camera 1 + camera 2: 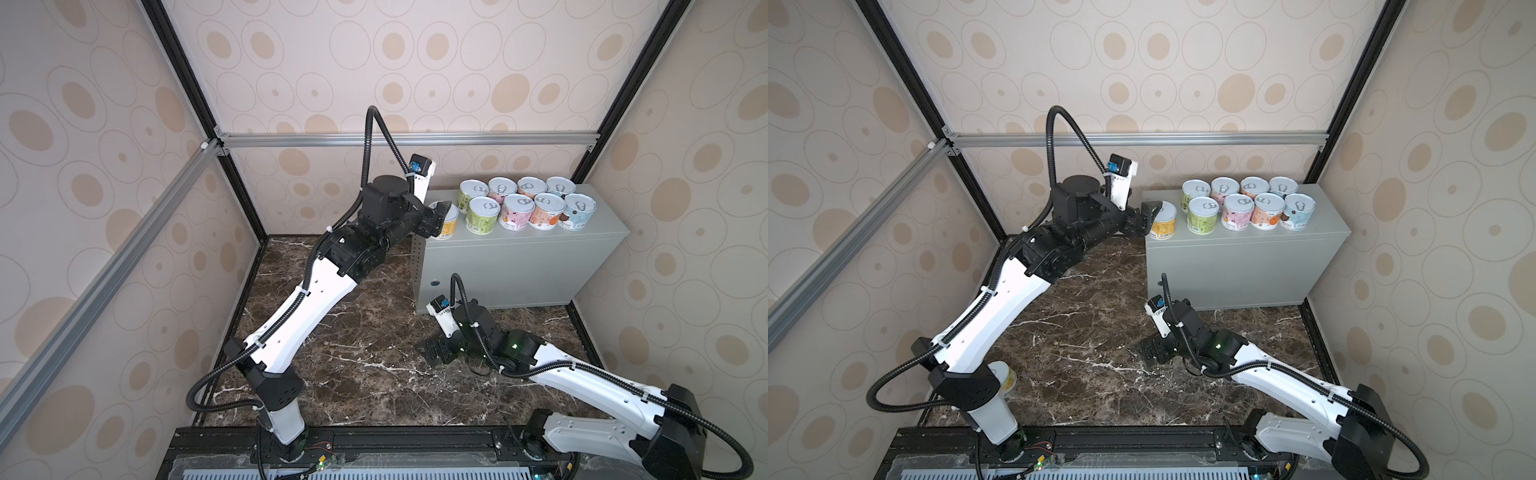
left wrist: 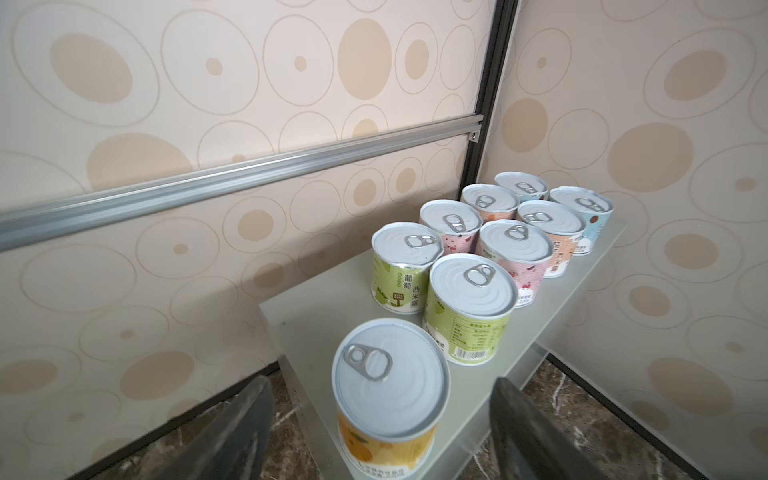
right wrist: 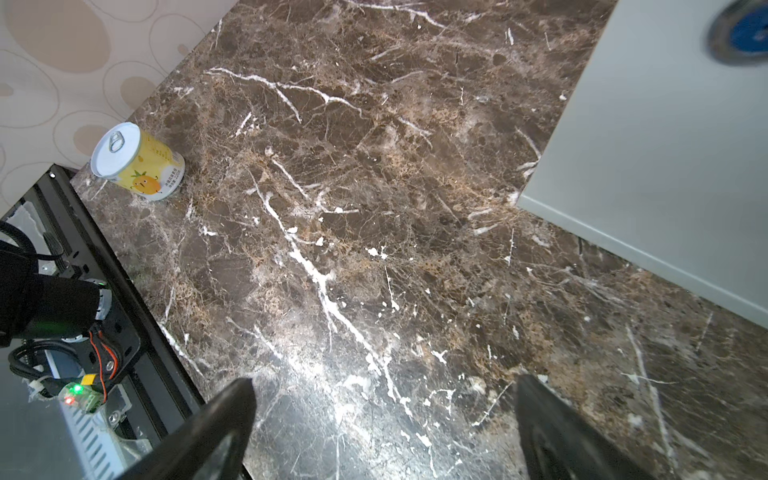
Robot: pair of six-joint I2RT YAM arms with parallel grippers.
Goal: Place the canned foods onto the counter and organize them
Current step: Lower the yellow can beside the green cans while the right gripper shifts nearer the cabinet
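Several canned foods (image 1: 517, 212) (image 1: 1237, 212) (image 2: 467, 291) stand in two rows on the grey counter (image 1: 519, 266) (image 1: 1246, 266) (image 2: 316, 316). A yellow can (image 1: 446, 222) (image 1: 1163, 220) (image 2: 390, 395) stands upright alone at the counter's left end. My left gripper (image 1: 440, 216) (image 1: 1150, 216) (image 2: 380, 384) is open around it, with a gap on each side of the can. Another yellow can (image 1: 1007, 376) (image 3: 137, 162) stands on the marble floor by the left arm's base. My right gripper (image 1: 432, 351) (image 1: 1150, 349) (image 3: 382, 386) hangs open and empty low over the floor.
The counter's front face carries a small round lock (image 1: 434, 283) (image 3: 744, 33) close to my right wrist. Patterned walls and black frame posts (image 1: 232, 174) enclose the marble floor (image 1: 365, 353). A black base rail (image 1: 374, 440) runs along the near edge.
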